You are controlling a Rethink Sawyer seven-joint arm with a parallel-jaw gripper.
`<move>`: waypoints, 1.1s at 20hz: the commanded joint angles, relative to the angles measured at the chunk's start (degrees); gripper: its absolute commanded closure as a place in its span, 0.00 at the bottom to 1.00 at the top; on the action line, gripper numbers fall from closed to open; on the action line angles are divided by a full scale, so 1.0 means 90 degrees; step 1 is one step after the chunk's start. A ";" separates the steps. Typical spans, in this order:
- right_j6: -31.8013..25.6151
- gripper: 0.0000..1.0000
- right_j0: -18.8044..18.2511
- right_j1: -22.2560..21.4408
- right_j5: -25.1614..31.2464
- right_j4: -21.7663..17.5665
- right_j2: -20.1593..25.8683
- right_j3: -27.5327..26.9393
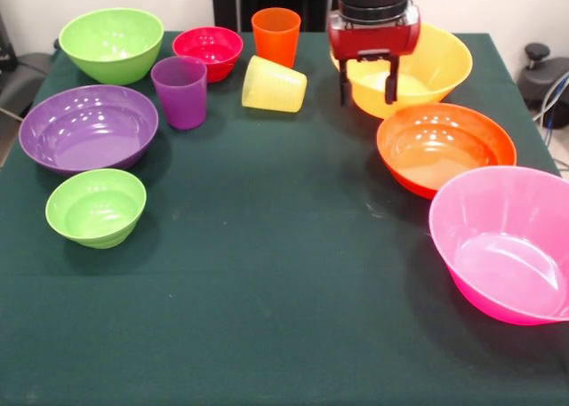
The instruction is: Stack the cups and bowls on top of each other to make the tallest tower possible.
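All pieces stand apart on the green table; no tower stands. In the front view the large pink bowl [507,242] sits at the right front, the orange-red bowl [444,147] behind it, the yellow-orange bowl [427,68] at the back right. The purple bowl [87,127], small green bowl [96,206], medium green bowl [111,43] and small red bowl [207,52] sit at the left. The purple cup [180,91] and orange cup [276,35] stand upright; the yellow cup [274,84] lies on its side. My gripper [366,84] hangs open and empty over the yellow-orange bowl.
The dark green tablecloth [267,273] covers the table. A black object [538,55] stands off the table's right edge at the back.
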 commanded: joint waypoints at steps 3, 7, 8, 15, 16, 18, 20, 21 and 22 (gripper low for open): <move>0.0710 0.00 0.0637 0.0192 -0.2505 -0.0833 -0.0954 -0.0636; 0.0697 0.00 0.1377 0.0417 -0.3700 -0.0500 -0.2024 -0.0930; 0.0692 0.00 0.1473 0.0484 -0.3891 -0.0318 -0.2176 -0.0898; 0.0497 0.00 0.1622 0.0694 -0.4783 0.0203 -0.2448 -0.0853; 0.0472 0.00 0.1668 0.0715 -0.4894 0.0261 -0.2521 -0.0839; 0.0489 0.00 0.1661 0.0762 -0.4969 0.0294 -0.2535 -0.0825; 0.0431 0.00 0.1693 0.0766 -0.5063 0.0304 -0.2602 -0.0860; 0.0448 0.00 0.1652 0.0765 -0.4964 0.0258 -0.2540 -0.0867; 0.0463 0.00 0.1610 0.0775 -0.4874 0.0204 -0.2482 -0.0864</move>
